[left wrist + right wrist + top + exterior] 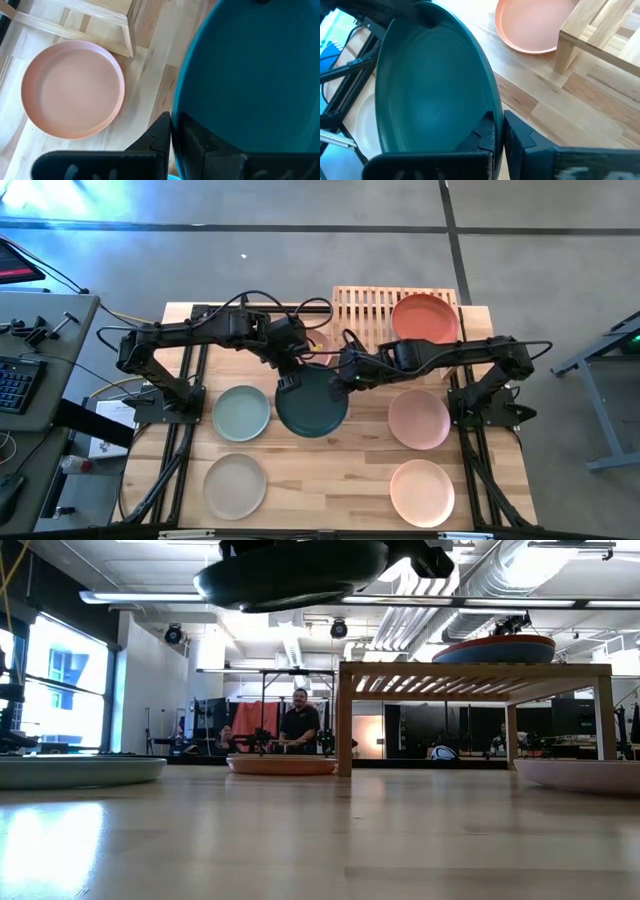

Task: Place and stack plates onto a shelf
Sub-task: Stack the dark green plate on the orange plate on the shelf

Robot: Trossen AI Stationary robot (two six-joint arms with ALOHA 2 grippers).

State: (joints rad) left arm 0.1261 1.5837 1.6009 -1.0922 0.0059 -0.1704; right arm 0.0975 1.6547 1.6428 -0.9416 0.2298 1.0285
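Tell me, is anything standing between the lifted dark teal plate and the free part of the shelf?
Nothing visible does. The dark teal plate hangs above the table, held by both hands, left hand and right hand. The shelf has its slats bare beside the red-orange plate.

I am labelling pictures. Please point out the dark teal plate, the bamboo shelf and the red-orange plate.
dark teal plate [312, 406]: high view, plate centre.
bamboo shelf [358, 312]: high view, bare slats.
red-orange plate [425, 318]: high view, plate centre.

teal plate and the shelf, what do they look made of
Dark teal plate: matte with a soft, even sheen and no glassy glare, so likely plastic or matte-glazed ceramic; the look leaves it open. Shelf: pale bare wood, possibly bamboo, with parallel slats and visible grain.
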